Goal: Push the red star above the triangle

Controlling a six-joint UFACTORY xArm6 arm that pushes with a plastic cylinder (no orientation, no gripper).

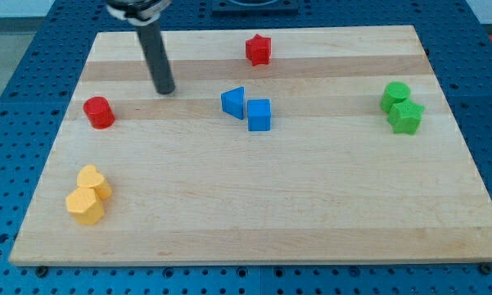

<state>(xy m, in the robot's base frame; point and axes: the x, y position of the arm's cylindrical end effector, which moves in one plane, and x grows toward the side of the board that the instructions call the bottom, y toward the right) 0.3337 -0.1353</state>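
One pale wooden board (254, 213) carries everything, and my tip (164, 91), the lower end of a straight dark rod with no jaws to open or close, rests on it well to the view's left of the blue triangular block (233, 102), touching no block. Measured from that blue triangle, the blue cube (259, 115) sits just beside it on the view's right, the red star block (259, 50) lies near it toward the view's top and slightly right, the red cylinder (99, 112) is well apart to the left, the green cylinder (395, 95) and green star (407, 117) stand touching each other far to the right, and the yellow heart-shaped block (93, 181) and yellow hexagonal block (85, 206) huddle together far toward the bottom left.
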